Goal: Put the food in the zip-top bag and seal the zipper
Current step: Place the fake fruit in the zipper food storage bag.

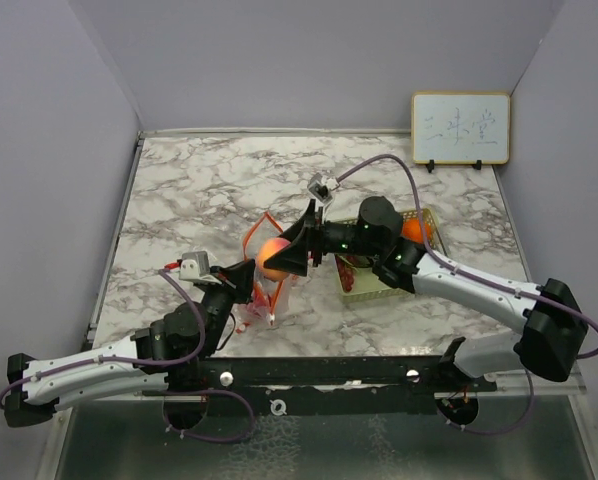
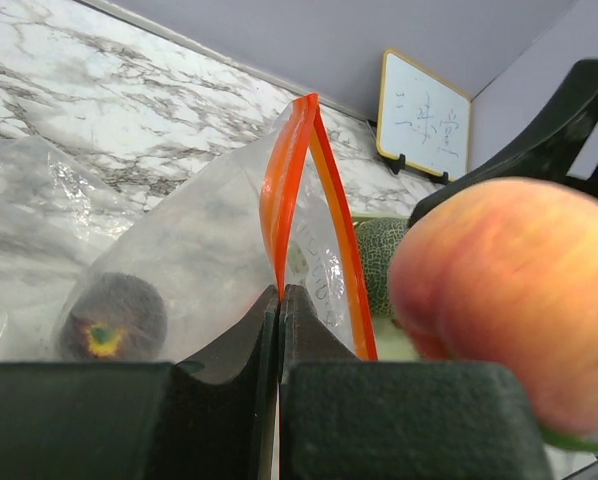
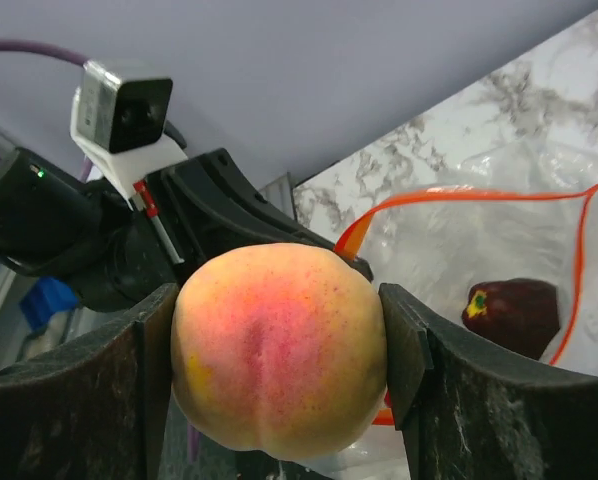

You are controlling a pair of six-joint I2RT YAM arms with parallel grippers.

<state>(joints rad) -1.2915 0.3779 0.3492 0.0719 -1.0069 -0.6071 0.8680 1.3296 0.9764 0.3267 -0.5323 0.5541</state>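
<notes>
My right gripper (image 1: 279,258) is shut on the yellow-peach fruit (image 3: 277,350) and holds it at the open mouth of the clear zip-top bag (image 1: 264,285), whose zipper strip is orange (image 2: 284,190). My left gripper (image 2: 280,295) is shut on the bag's orange rim and holds the mouth up; it sits just left of the bag in the top view (image 1: 241,285). The dark purple fruit (image 3: 514,312) lies inside the bag and also shows in the left wrist view (image 2: 114,318). The peach fills the right of the left wrist view (image 2: 509,290). The netted melon (image 2: 381,255) shows behind the bag.
A pale green mesh basket (image 1: 427,222) stands right of the bag with an orange (image 1: 413,231) and red fruit in it, mostly hidden under my right arm. A small whiteboard (image 1: 460,128) leans on the back wall. Grey walls close the marble table (image 1: 199,190) on three sides.
</notes>
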